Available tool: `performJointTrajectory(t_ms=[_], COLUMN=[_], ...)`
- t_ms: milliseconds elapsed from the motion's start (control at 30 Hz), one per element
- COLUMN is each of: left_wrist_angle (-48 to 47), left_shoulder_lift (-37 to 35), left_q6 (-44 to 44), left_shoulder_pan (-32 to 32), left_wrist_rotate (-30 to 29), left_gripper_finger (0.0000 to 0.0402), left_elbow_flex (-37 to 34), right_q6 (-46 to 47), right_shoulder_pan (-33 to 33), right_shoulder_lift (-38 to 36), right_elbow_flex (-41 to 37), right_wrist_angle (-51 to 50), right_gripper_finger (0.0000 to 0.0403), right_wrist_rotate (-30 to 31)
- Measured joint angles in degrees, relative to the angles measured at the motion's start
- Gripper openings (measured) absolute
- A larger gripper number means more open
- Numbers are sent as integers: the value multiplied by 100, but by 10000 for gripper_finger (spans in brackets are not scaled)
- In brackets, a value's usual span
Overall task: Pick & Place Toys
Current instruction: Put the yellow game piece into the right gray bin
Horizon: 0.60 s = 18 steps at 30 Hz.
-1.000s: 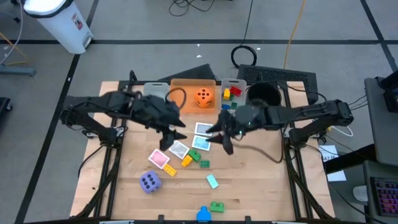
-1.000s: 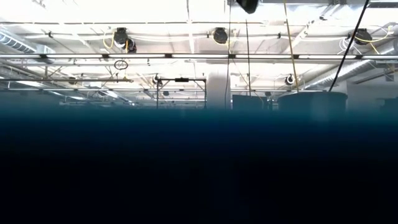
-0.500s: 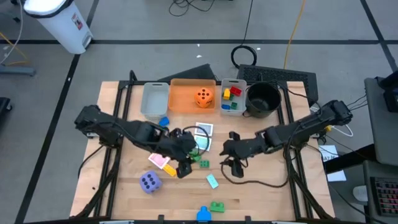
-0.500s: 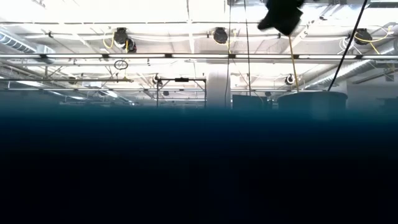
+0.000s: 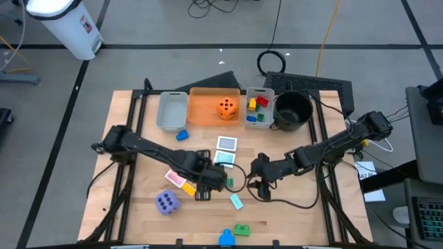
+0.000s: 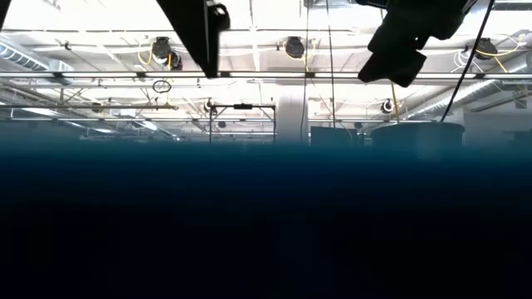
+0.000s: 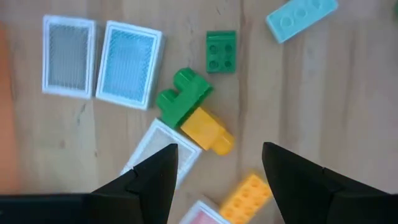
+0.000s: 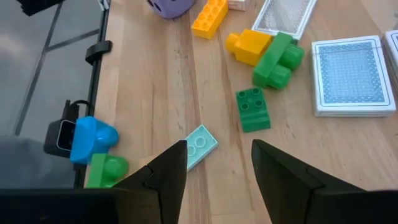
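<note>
Wooden table [image 5: 284,221] on a grey floor; its near-right part lies bare, while loose toys crowd the centre. Along the far edge stand three bins and one black bowl [image 5: 293,109]; the orange bin [image 5: 205,109] holds the orange die [image 5: 225,108]. The purple die [image 5: 166,202] sits near the left-front corner. Left gripper [image 7: 216,171], fingers apart and holding nothing, hangs over one yellow brick [image 7: 208,132] touching a green brick [image 7: 183,98]. Right gripper [image 8: 217,163], likewise apart and empty, hangs above one pale blue brick [image 8: 199,145]. Two cards [image 5: 225,150] lie side by side beyond.
</note>
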Motion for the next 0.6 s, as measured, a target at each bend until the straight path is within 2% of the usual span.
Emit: performJointTrajectory(t_ms=[233,467,600], left_wrist_angle=[321,434,547], left_shoulder_lift=[433,565,569], left_q6=[876,1098,1098], left_shoulder_pan=[412,862,1000], left_wrist_rotate=[298,453,455], left_gripper_finger=[241,241,241], left_elbow_flex=[-1,-1,-75], right_q6=[279,593,791], right_shoulder_pan=[0,161,458], right_shoulder_lift=[0,-2,-29], right_elbow_flex=[-6,-6,-14], right_wrist_angle=[-93,-1318,-1882], right_gripper_finger=[169,169,169], right_wrist_rotate=[0,52,543])
